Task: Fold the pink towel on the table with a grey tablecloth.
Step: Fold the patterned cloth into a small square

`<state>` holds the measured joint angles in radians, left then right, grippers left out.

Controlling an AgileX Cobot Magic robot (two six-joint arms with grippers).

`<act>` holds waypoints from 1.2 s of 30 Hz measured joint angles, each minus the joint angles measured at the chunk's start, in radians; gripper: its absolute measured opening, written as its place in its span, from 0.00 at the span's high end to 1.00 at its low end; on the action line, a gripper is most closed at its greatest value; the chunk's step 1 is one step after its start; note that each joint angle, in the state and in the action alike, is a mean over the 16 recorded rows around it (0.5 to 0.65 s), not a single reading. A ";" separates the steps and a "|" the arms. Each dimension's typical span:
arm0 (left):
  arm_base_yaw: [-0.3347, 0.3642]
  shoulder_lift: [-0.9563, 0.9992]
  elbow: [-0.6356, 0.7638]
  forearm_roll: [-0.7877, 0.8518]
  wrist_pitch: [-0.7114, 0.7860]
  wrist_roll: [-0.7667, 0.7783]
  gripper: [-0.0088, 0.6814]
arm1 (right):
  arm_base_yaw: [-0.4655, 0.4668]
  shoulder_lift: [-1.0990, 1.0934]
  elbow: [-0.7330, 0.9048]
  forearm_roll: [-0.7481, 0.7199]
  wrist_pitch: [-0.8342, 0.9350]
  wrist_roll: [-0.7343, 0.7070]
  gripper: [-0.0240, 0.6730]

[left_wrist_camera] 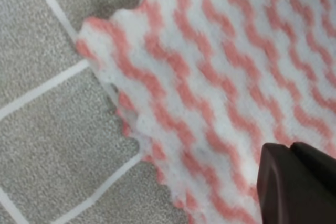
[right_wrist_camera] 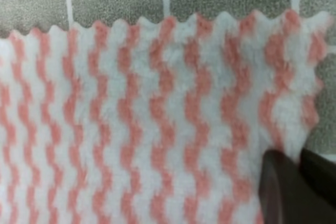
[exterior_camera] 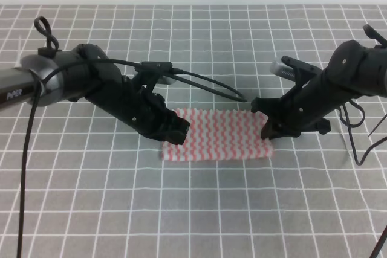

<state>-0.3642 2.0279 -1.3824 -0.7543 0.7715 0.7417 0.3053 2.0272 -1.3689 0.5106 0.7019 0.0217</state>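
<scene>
Grey gridded table with a grey tablecloth [exterior_camera: 199, 209] carries the pink towel [exterior_camera: 217, 143] between both grippers. Left gripper [exterior_camera: 175, 132] and right gripper [exterior_camera: 273, 130] press its ends; wrist views show only dark fingertips [left_wrist_camera: 296, 187], so their spread can't be told.

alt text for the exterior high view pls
A pink towel with wavy pink and white stripes lies flat on a grey tablecloth printed with a white grid. Two black robot arms reach down to it: the left tool at its left edge, the right tool at its right edge.
</scene>
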 joint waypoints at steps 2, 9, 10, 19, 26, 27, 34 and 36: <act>0.000 -0.001 0.000 0.000 0.001 0.000 0.99 | 0.000 -0.003 0.000 0.000 0.006 -0.001 0.92; 0.000 -0.003 0.001 -0.001 0.001 0.001 0.99 | 0.000 -0.023 0.001 0.005 0.013 -0.011 0.98; 0.000 -0.003 0.001 -0.001 0.000 0.001 0.99 | 0.000 -0.027 0.002 0.011 0.013 -0.017 0.98; 0.000 -0.004 0.001 -0.001 -0.002 0.005 0.99 | 0.001 -0.043 0.002 0.125 0.008 -0.112 0.98; 0.000 -0.023 0.001 -0.006 -0.011 0.024 0.99 | 0.023 -0.045 0.002 0.253 0.000 -0.213 0.98; 0.001 -0.031 0.001 -0.007 -0.012 0.027 0.99 | 0.029 -0.045 0.000 0.267 -0.002 -0.224 0.98; 0.022 -0.084 0.001 -0.007 -0.003 0.043 0.99 | 0.074 -0.044 -0.022 0.315 -0.018 -0.263 0.98; 0.031 -0.095 0.003 -0.007 0.002 0.044 0.99 | 0.087 -0.043 -0.030 0.314 -0.023 -0.262 0.98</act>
<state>-0.3331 1.9325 -1.3796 -0.7612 0.7740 0.7860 0.3925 1.9843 -1.3990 0.8246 0.6788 -0.2408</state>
